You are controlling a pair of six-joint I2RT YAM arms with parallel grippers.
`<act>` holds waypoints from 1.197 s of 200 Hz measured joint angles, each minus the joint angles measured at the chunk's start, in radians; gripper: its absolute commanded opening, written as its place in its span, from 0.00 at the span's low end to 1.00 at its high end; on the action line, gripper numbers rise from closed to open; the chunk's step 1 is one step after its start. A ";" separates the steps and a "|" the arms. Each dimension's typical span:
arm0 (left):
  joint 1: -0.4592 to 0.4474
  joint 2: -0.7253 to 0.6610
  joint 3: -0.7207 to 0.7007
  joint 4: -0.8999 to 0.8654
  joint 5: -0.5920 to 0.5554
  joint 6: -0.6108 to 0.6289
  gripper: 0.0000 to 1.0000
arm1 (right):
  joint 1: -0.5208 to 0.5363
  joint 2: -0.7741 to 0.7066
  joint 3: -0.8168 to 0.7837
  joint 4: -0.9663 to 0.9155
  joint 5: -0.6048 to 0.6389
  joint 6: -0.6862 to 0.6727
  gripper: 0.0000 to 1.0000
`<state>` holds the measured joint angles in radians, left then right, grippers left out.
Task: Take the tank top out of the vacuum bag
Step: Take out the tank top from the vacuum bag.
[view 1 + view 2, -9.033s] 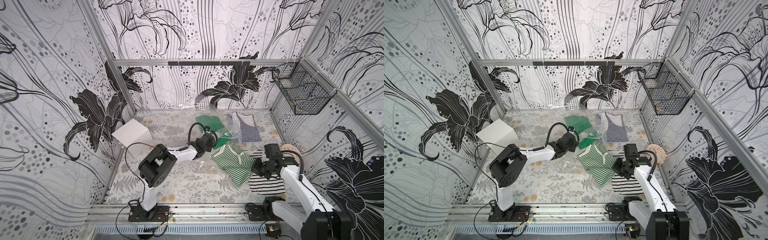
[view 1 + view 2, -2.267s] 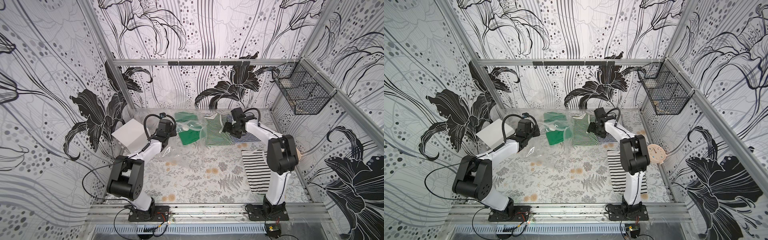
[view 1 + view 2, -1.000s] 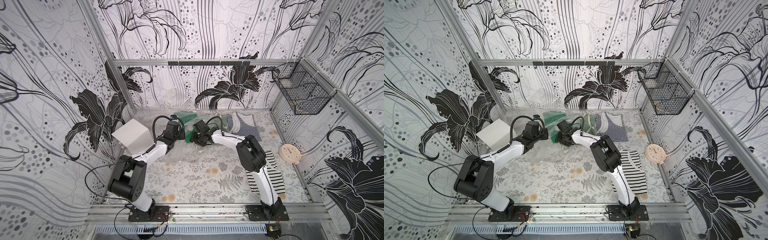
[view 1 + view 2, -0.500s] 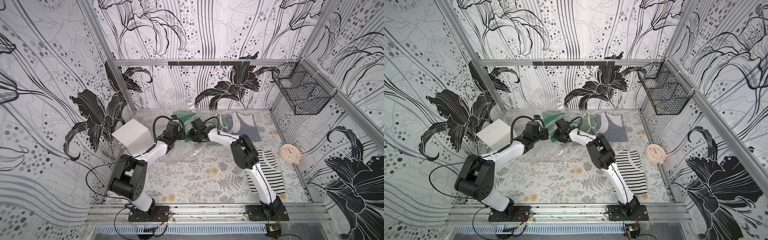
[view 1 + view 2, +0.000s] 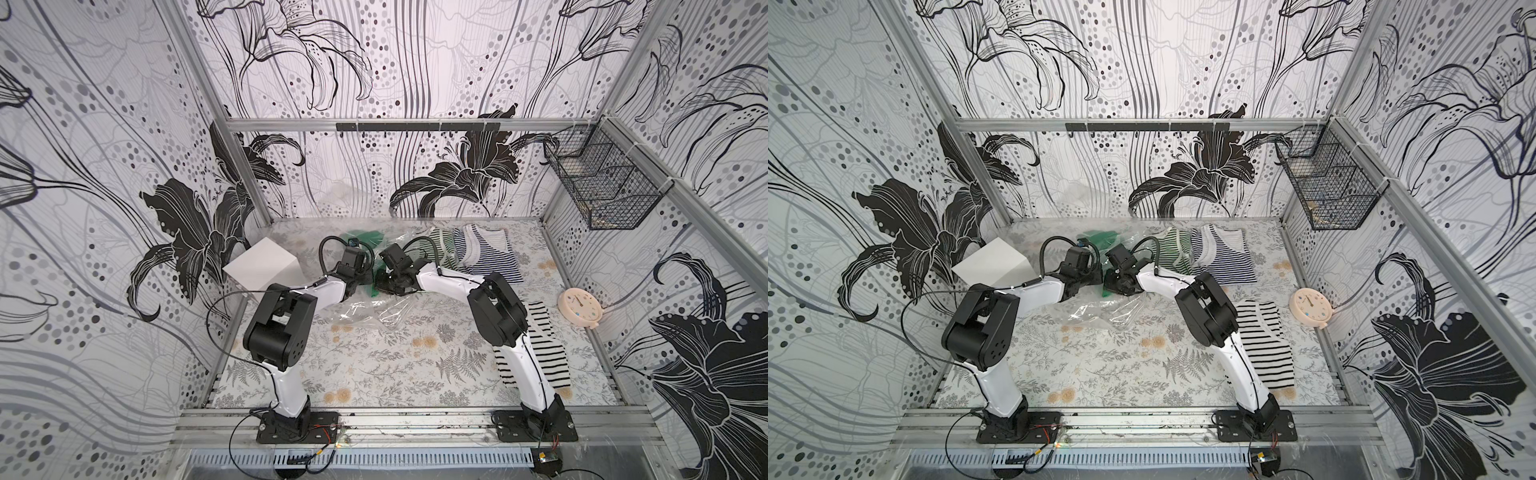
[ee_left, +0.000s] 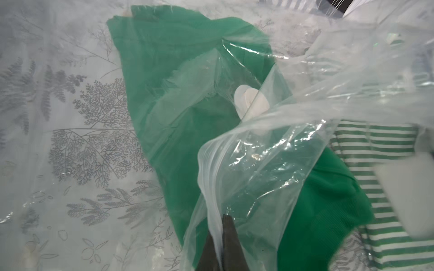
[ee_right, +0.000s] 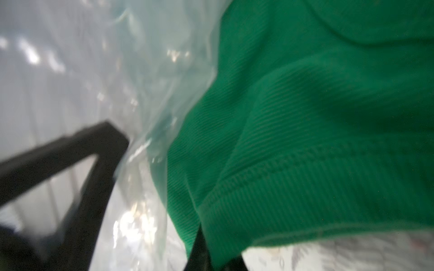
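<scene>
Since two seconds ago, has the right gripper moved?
Yes. The right gripper has swung away from the wire basket toward the white box, and is shut on the green tank top.

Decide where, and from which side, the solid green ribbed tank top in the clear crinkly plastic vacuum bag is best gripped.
Grip the green ribbed tank top at its thick stitched hem, which lies bare of film at the edge of the clear plastic vacuum bag. Come from the right arm's side, opposite the left gripper pinching the film, so the pull should slide cloth out.
</scene>
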<state>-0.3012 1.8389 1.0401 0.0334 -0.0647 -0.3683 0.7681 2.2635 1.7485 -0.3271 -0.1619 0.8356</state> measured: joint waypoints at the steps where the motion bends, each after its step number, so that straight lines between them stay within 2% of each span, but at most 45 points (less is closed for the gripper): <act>1: 0.000 0.001 0.001 0.000 0.000 0.000 0.00 | 0.002 -0.005 -0.004 -0.002 0.000 -0.001 0.00; 78: 0.000 0.051 0.011 0.021 -0.078 -0.045 0.00 | 0.014 -0.337 -0.238 -0.042 0.035 -0.084 0.00; 115: 0.000 0.060 0.006 0.038 -0.112 -0.070 0.00 | 0.028 -0.526 -0.426 -0.061 0.050 -0.090 0.00; 198: -0.001 0.109 0.044 0.033 -0.126 -0.078 0.00 | 0.076 -0.791 -0.763 -0.133 -0.053 -0.159 0.00; 207: -0.001 0.112 0.051 0.033 -0.129 -0.078 0.00 | 0.075 -0.814 -0.796 -0.150 -0.065 -0.172 0.13; 231: -0.001 0.116 0.058 0.029 -0.134 -0.079 0.00 | 0.076 -0.870 -0.861 -0.190 -0.094 -0.183 0.57; 239: -0.001 0.116 0.058 0.027 -0.134 -0.079 0.00 | 0.076 -0.898 -0.881 -0.199 -0.093 -0.187 0.68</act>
<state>-0.3023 1.9545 1.0981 0.0601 -0.1986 -0.4473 0.8440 1.3651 0.8673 -0.5259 -0.2546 0.6487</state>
